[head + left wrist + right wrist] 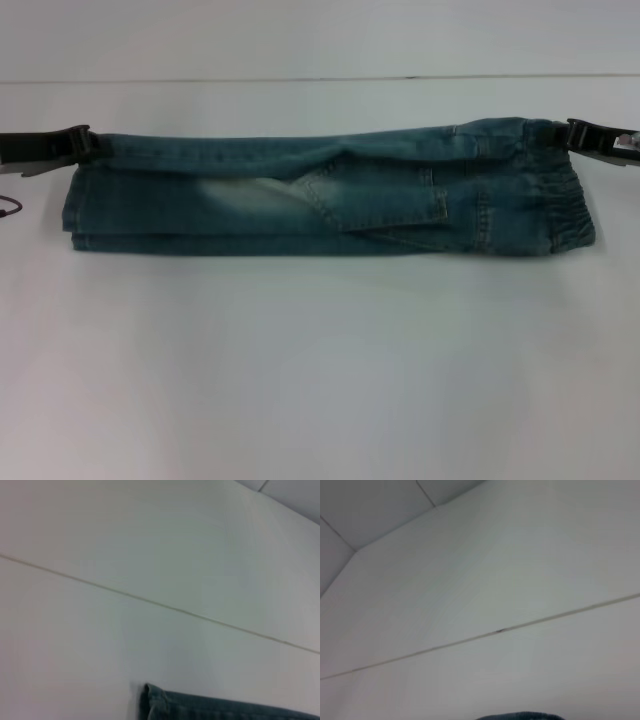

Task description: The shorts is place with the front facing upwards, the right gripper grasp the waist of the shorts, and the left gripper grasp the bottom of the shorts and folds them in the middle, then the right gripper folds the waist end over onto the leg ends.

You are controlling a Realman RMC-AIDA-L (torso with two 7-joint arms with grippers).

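Shorts (330, 190) of blue denim lie stretched across the white table (320, 370), folded lengthwise so that the far half is doubled over toward the near half. The garment runs from the left gripper (88, 143) at one end to the right gripper (572, 134) at the other. Its upper layer hangs as a taut band between the two grippers, a little raised above the layers beneath.

Left gripper, black and seen at the left edge of the head view, is closed on the far corner of the leg end, the cloth pinched between its fingers. Right gripper, also black, with a small pale label on its body, is closed on the far corner of the waist end in the same way.

Waistband (555, 205) is gathered with elastic into close vertical ribs and curves round at the right end. A patch pocket (385, 200) with stitched seams lies near the middle, one edge turned at a slant. Left of it the denim is faded to a pale, worn patch (235, 195). Leg hems on the left stack in flat, straight layers.

From the left wrist view only a hemmed corner of denim (200, 705) shows against the smooth table, which carries a thin seam line (150, 600). Right wrist view shows only a dark sliver of cloth (520, 716).
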